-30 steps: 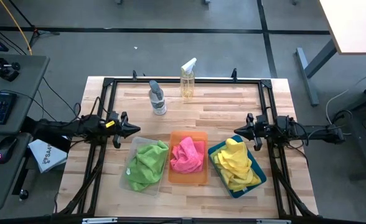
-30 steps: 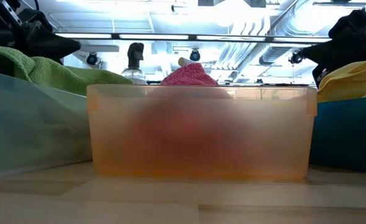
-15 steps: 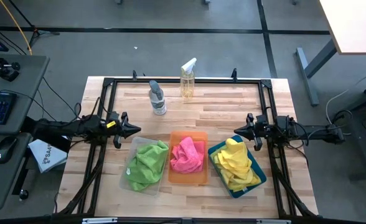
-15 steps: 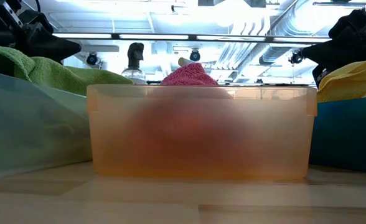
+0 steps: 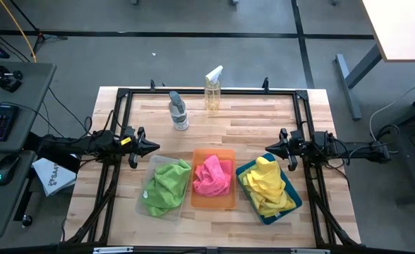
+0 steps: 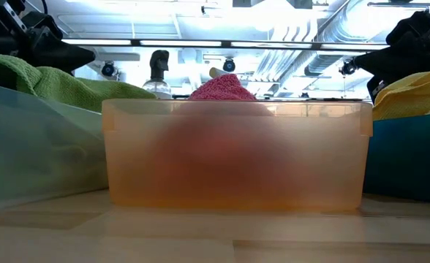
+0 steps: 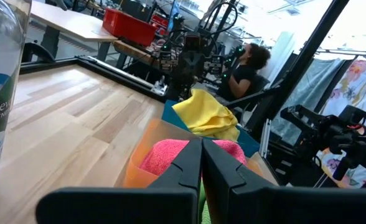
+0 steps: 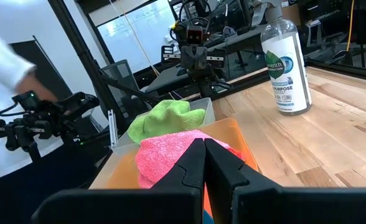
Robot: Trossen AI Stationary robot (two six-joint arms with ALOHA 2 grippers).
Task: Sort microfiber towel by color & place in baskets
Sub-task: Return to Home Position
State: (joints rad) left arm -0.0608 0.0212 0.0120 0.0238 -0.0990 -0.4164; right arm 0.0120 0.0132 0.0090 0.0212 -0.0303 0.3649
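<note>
Three baskets stand in a row near the table's near edge. The clear basket (image 5: 145, 202) holds lime green towels (image 5: 166, 185). The orange basket (image 5: 214, 202) holds hot pink towels (image 5: 213, 176). The teal basket (image 5: 296, 200) holds yellow towels (image 5: 267, 185). My left gripper (image 5: 156, 146) is shut and hovers level at the table's left side, just beyond the clear basket's far corner. My right gripper (image 5: 267, 147) is shut and hovers level at the right side, beyond the teal basket's far corner. Neither touches anything.
Two spray bottles stand toward the far edge: a clear one with a dark cap (image 5: 178, 111) and a yellowish one with a white trigger (image 5: 213, 90). Bare wood lies between the bottles and the baskets. A black frame (image 5: 207, 92) runs round the table. A person (image 7: 244, 65) shows beyond the table.
</note>
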